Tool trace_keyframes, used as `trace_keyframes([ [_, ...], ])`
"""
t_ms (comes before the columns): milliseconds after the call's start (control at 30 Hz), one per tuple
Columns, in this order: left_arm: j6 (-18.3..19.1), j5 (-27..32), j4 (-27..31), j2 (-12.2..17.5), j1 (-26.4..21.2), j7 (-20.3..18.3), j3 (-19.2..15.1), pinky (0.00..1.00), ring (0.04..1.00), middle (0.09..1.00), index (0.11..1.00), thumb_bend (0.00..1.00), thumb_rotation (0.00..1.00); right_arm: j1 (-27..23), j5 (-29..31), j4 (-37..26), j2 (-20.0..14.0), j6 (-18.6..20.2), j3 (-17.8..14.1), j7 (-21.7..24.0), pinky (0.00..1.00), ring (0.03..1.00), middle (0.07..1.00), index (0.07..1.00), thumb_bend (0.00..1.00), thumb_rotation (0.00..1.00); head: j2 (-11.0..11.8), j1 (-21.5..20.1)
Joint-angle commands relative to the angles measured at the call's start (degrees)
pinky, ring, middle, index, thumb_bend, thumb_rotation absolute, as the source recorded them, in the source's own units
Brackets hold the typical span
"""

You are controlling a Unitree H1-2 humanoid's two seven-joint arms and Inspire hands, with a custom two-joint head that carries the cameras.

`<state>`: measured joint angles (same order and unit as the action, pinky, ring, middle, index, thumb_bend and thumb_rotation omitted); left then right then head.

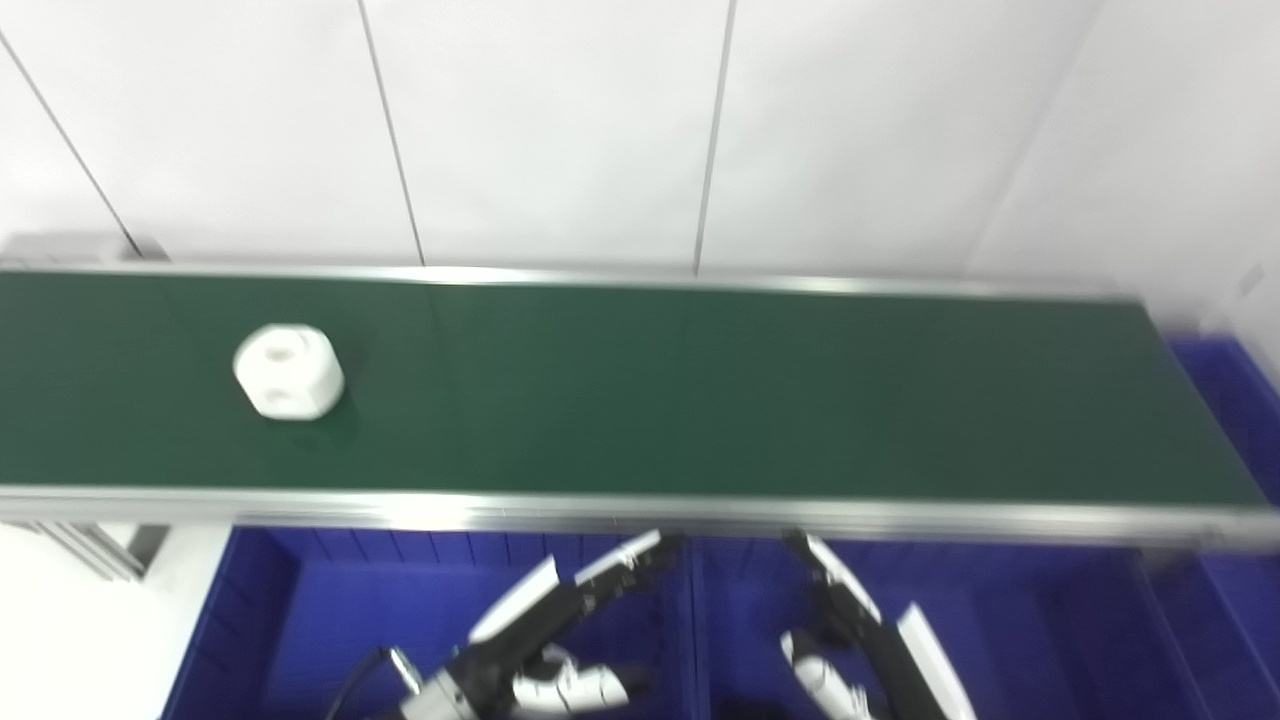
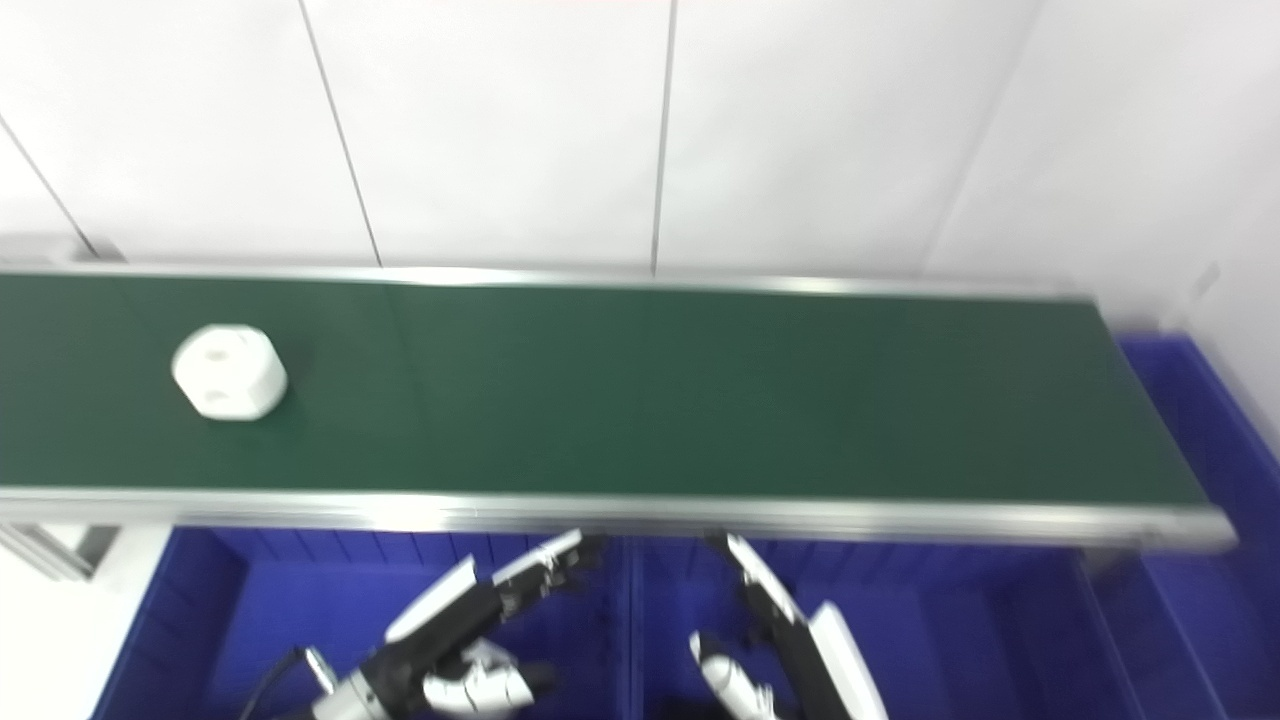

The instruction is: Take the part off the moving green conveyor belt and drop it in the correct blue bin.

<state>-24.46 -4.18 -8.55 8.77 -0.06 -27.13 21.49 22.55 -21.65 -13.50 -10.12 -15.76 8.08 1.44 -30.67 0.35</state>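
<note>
I see the white part [image 1: 288, 371] lying on the green conveyor belt [image 1: 700, 390], well off to the left of both hands and beyond them, across the belt's near metal rail [image 1: 640, 512]. It is a blocky white piece with round holes in its faces, and it touches nothing but the belt. Nothing else lies on the green surface that I can see.

My left hand [image 1: 560, 630] hangs below the near rail, over the blue bin [image 1: 250, 620] on the left. Its fingers [image 1: 625, 560] are stretched out and apart, pointing up and to the right toward the rail, with the thumb held separately lower down. It holds nothing.

My right hand [image 1: 850, 640] hangs just to the right of the left one, over the next blue bin [image 1: 1050, 620]. Its fingers [image 1: 830, 570] reach up and to the left toward the rail and are also apart, with the thumb standing off below them. It too holds nothing. The two hands are near each other, with the wall between the two bins running between them.

Farther right of my right hand, past the end of the belt, I see more blue bin [image 1: 1235, 400] beside the white wall [image 1: 640, 120]. The picture is somewhat blurred, so I cannot make out what lies inside the bins.
</note>
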Motion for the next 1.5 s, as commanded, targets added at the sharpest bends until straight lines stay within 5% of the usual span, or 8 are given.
trace_keyframes([
  [0, -2.4, -0.2, 0.6, 0.0, -1.4, 1.2, 0.4, 0.87, 0.93, 0.977, 0.949, 0.42, 0.64, -0.5, -0.4, -1.2, -0.2, -2.7, -0.2, -1.0, 0.86, 0.921, 0.943, 0.918, 0.25, 0.8, 0.0, -0.1],
  [433, -2.4, -0.7, 1.8, 0.9, -2.1, 2.6, 0.8, 0.87, 0.937, 0.981, 0.957, 0.44, 0.68, -0.3, 0.0, -1.9, 0.8, -2.2, 0.2, -0.8, 0.85, 0.911, 0.937, 0.911, 0.26, 0.71, -0.5, -0.8],
  [667, -1.9, -1.8, 6.2, 2.9, -5.3, 2.0, -0.4, 0.83, 0.909, 0.949, 0.916, 0.5, 0.37, -0.1, 0.0, -1.8, 0.9, -2.7, 0.2, -1.0, 0.86, 0.914, 0.936, 0.915, 0.24, 0.69, -0.7, -0.6],
  [1033, 2.7, -10.7, 11.3, 7.9, -17.2, 2.4, -4.9, 0.74, 0.843, 0.902, 0.853, 0.72, 0.25, 0.1, -0.4, -1.1, 1.1, -3.4, 0.7, -1.4, 0.85, 0.904, 0.935, 0.909, 0.22, 0.63, -1.0, -0.6],
  [1467, 4.5, -16.5, 2.6, 11.2, -33.3, 0.7, -5.3, 0.75, 0.866, 0.898, 0.85, 0.84, 0.33, -0.1, -0.5, -1.3, 0.9, -3.2, 1.1, -1.4, 0.86, 0.908, 0.938, 0.909, 0.23, 0.63, -1.5, -1.8],
])
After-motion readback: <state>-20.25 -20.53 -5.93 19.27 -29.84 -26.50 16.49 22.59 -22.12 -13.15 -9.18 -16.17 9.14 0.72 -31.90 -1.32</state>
